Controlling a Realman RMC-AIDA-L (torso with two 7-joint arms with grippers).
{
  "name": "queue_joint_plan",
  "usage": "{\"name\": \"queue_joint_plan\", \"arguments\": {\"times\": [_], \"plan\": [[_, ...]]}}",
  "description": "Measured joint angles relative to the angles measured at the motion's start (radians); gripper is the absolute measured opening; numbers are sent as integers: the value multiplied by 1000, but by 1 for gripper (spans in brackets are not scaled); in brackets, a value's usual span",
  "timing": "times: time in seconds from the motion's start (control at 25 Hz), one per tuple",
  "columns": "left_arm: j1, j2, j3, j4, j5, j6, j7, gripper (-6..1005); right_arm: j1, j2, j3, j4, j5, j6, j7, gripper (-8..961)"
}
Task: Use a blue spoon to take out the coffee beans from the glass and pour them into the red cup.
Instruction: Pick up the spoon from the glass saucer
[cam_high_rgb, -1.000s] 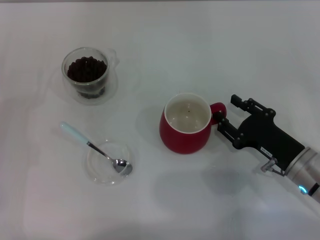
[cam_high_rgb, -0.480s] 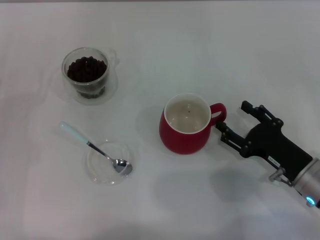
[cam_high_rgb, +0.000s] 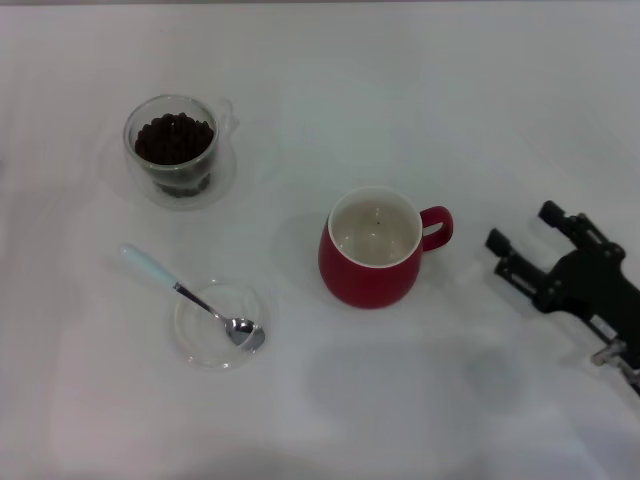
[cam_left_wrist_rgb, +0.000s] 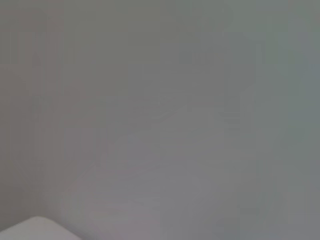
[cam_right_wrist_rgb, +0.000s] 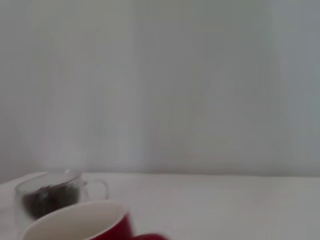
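The red cup (cam_high_rgb: 372, 252) stands upright at the table's middle, handle to the right, cream inside, with only a tiny dark speck in it. It also shows in the right wrist view (cam_right_wrist_rgb: 82, 222). The glass (cam_high_rgb: 173, 148) with coffee beans (cam_high_rgb: 174, 137) stands at the far left; it shows in the right wrist view too (cam_right_wrist_rgb: 47, 196). The blue spoon (cam_high_rgb: 190, 297) lies with its bowl in a shallow clear dish (cam_high_rgb: 220, 324). My right gripper (cam_high_rgb: 525, 228) is open and empty, to the right of the cup's handle and apart from it. My left gripper is out of view.
The white table (cam_high_rgb: 400, 100) stretches all around. A pale wall (cam_right_wrist_rgb: 160, 85) stands behind it. The left wrist view shows only a blank grey surface (cam_left_wrist_rgb: 160, 120) and a white corner at the bottom left.
My right gripper has drawn back to the right, away from the red cup's handle. The cup, glass and spoon have not moved.
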Motion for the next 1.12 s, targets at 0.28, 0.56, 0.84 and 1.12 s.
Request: {"name": "queue_joint_plan", "arguments": {"times": [0.28, 0.56, 0.84, 1.12], "plan": [[-7, 0, 77, -1, 64, 13, -72, 861, 9, 1, 49, 23, 221, -66, 122, 845], [81, -3, 150, -34, 78, 122, -392, 861, 74, -4, 277, 28, 277, -79, 262, 844], [180, 3, 277, -68, 167, 174, -574, 861, 163, -10, 379, 78, 277, -72, 263, 844], [155, 5, 416, -63, 168, 227, -602, 860, 218, -10, 381, 86, 273, -27, 263, 844]]}}
